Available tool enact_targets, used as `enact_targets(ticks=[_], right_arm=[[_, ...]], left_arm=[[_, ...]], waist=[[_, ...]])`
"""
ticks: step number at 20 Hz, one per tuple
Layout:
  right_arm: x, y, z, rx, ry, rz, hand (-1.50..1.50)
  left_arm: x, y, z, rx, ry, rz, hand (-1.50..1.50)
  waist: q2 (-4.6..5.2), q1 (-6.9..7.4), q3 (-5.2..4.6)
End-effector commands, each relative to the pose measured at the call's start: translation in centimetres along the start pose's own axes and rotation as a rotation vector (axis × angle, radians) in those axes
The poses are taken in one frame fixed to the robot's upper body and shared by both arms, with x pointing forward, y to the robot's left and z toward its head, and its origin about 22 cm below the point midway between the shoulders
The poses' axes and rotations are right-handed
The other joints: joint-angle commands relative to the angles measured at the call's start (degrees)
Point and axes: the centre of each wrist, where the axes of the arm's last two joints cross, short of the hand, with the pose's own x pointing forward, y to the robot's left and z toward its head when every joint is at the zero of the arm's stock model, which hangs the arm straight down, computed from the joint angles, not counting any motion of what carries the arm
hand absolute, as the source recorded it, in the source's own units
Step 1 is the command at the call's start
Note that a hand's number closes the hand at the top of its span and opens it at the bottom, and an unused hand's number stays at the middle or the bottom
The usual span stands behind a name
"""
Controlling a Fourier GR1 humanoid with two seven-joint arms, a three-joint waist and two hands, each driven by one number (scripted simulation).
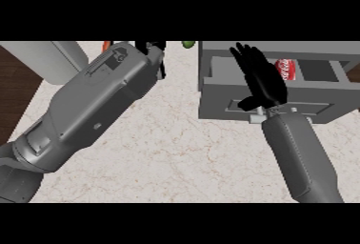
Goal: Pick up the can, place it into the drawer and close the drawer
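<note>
Left forearm (84, 109) near; red can (285, 69) in open drawer (225, 102).

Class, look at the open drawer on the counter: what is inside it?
A red can lies inside the open drawer. The right hand, fingers straight, is over the drawer's left part and covers whatever lies beneath it there.

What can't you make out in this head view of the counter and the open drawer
- Can in the drawer: the right hand, fingers straight, covers its left side.
- Drawer front: partly behind the right forearm and hand.
- Left hand: mostly hidden behind its own forearm and cut by the top edge; finger pose unreadable.
- Green item and orange item: cut off at the top edge, too little showing to identify.
</note>
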Motion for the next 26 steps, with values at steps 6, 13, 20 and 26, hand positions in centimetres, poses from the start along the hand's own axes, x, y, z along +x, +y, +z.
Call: enact_targets(ticks=[6,13,20,26], right_arm=[[-2.4,4.0,-0.8,-0.042,0.047,0.074,-1.50],[-1.9,3.8,-3.2,-0.104,0.077,0.107,-1.50],[-2.9,1.3,-5.6,-0.181,0.091,0.128,-1.50],[-2.7,0.2,-6.9,-0.215,0.110,0.155,-1.50]], left_arm=[[1.0,4.1,-0.2,0.009,0.007,-0.025,-1.50],[2.5,4.4,0.1,0.018,0.005,0.008,-1.50],[2.7,6.2,-0.4,0.017,-0.019,-0.004,-1.50],[1.9,5.6,1.8,-0.031,-0.020,-0.009,-1.50]], waist=[[0.45,0.59,0.23],[0.85,1.38,0.26],[1.55,1.78,0.28],[1.51,3.52,0.28]])
